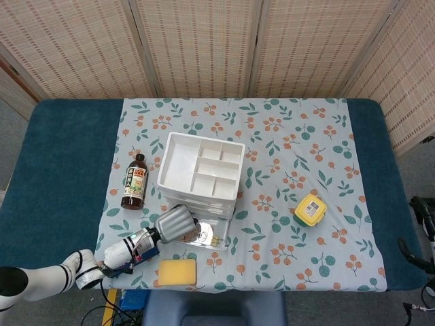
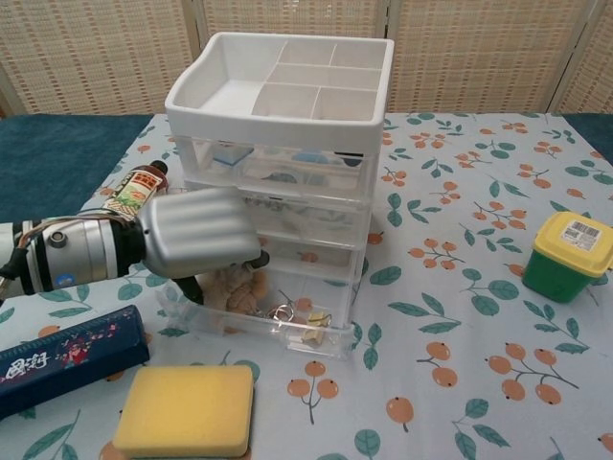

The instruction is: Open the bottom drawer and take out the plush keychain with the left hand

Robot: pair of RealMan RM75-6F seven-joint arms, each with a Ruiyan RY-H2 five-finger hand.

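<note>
My left hand (image 2: 196, 235) is in the open bottom drawer (image 2: 263, 321), fingers curled onto the tan plush keychain (image 2: 235, 286) at its left end; can't tell if it's gripped. Right hand partly in view at the right edge of the head view.

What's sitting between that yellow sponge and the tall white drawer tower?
In the chest view, the pulled-out bottom drawer lies between the yellow sponge and the drawer tower, with the left hand above the plush keychain inside.
</note>
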